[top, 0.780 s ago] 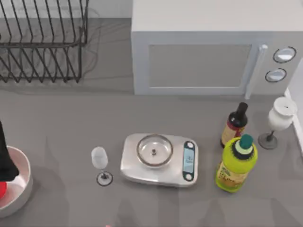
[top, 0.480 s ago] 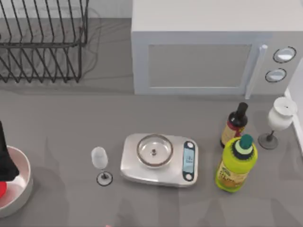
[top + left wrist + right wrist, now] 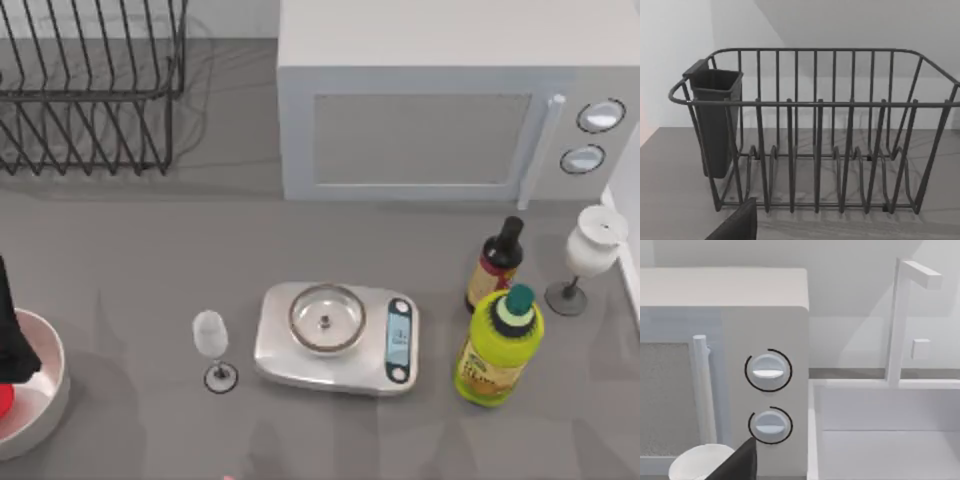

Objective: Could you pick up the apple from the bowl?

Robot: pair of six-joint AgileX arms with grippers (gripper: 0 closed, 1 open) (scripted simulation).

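The white bowl [image 3: 55, 385] sits at the table's left edge, partly cut off in the top view. A sliver of the red apple [image 3: 4, 400] shows inside it, right at the picture's border. My left arm [image 3: 12, 335] hangs as a dark shape over the bowl, covering part of its rim and touching the apple's visible edge. Its fingers are hidden there. The left wrist view faces the dish rack [image 3: 815, 135], with one dark finger [image 3: 737, 225] at the border. The right wrist view has a dark finger [image 3: 737, 462] in front of the microwave's knobs [image 3: 768, 370].
A wire dish rack [image 3: 90, 90] stands at the back left and a microwave [image 3: 430, 120] at the back. A wine glass [image 3: 212, 345], a scale [image 3: 335, 335], a dark bottle [image 3: 497, 262], a yellow-green bottle [image 3: 500, 345] and a white goblet [image 3: 590, 250] stand in front. A sink [image 3: 880, 430] lies far right.
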